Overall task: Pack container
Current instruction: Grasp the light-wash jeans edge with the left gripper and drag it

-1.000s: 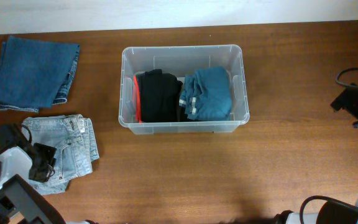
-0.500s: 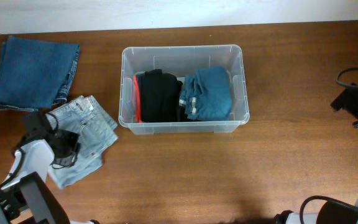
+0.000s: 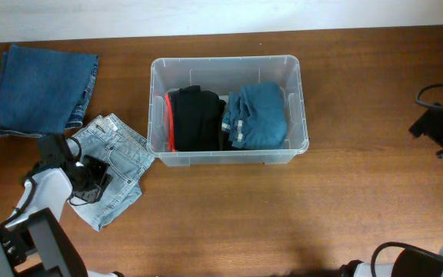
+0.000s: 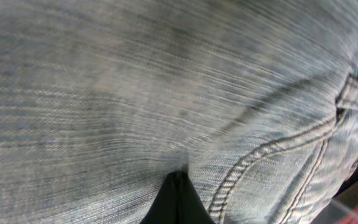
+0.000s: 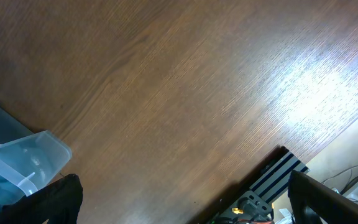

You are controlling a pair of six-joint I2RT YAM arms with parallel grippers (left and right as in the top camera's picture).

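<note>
Wooden table (image 3: pixel 221 223); clear container (image 3: pixel 221 58) centre-rear, holding black garment (image 3: pixel 194 119) and teal garment (image 3: pixel 258 115).
Light-wash jeans (image 3: pixel 125 146) just beside the container's left corner, left gripper (image 3: pixel 93 175) clamped on them; right gripper (image 5: pixel 182 180) spread wide, holding nothing.

Plastic container (image 3: pixel 229 157), denim jeans (image 3: pixel 127 148), seemingly wood table (image 3: pixel 283 219)

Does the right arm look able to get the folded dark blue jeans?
Probably not: the right gripper sits on the opposite side, with the container between it and the dark blue jeans.
</note>
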